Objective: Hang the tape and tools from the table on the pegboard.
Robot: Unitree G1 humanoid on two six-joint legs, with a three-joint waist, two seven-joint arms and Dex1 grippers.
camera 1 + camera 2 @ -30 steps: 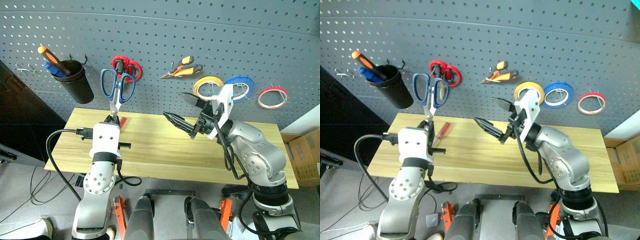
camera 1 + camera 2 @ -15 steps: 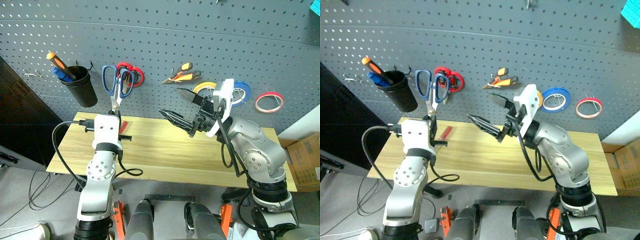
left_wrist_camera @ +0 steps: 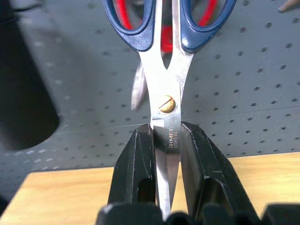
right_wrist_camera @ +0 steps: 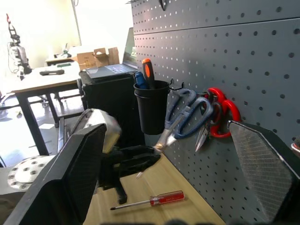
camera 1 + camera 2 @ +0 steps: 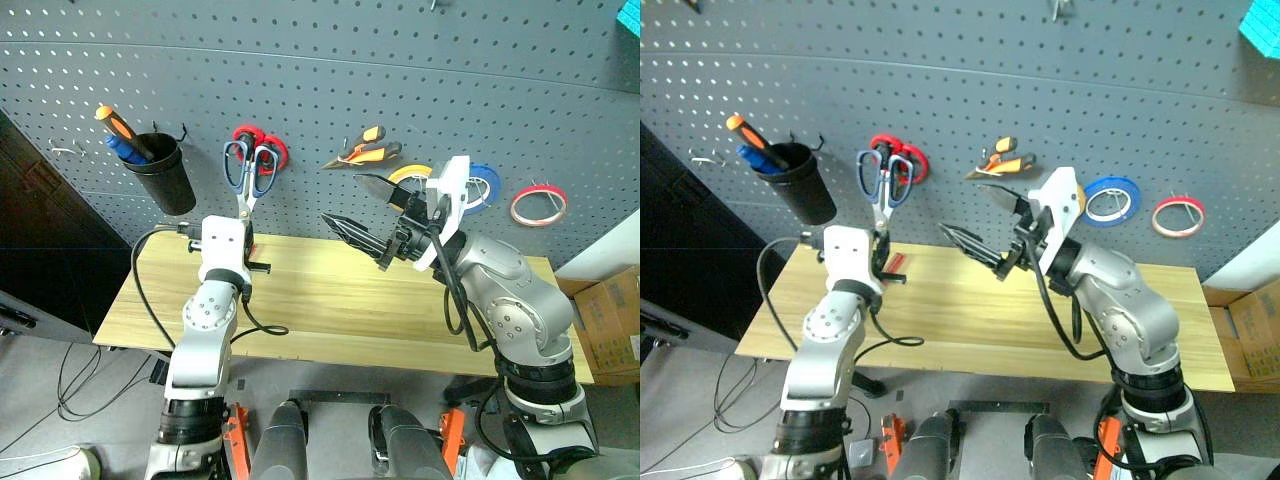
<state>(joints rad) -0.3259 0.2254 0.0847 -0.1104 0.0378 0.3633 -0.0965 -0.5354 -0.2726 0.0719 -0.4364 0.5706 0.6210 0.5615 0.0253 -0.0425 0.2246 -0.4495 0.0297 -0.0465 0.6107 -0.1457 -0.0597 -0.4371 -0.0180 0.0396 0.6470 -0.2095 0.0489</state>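
My left gripper point(image 3: 166, 133) is shut on the blades of the blue-handled scissors point(image 5: 247, 168), held upright with the handles on top. The handles stand right at the pegboard point(image 5: 330, 90), overlapping the red-handled scissors point(image 5: 268, 148) that hang there. Whether they touch a hook, I cannot tell. My right gripper point(image 5: 340, 197) hovers open and empty above the middle of the table point(image 5: 330, 310). The red-handled screwdriver point(image 4: 154, 200) lies on the table by the left gripper. The orange-and-black pliers point(image 5: 362, 150) and the red tape point(image 5: 538, 203) hang on the pegboard.
A black cup point(image 5: 162, 172) holding an orange-handled screwdriver point(image 5: 118, 127) hangs at the pegboard's left. A yellow roll point(image 5: 408, 174) and a blue roll point(image 5: 487, 181) hang behind my right gripper. A cardboard box point(image 5: 612, 325) stands to the table's right.
My left gripper has carried the blue scissors forward to the pegboard, so the handles now overlap the red scissors. The right gripper has risen a little. The camera has shifted.
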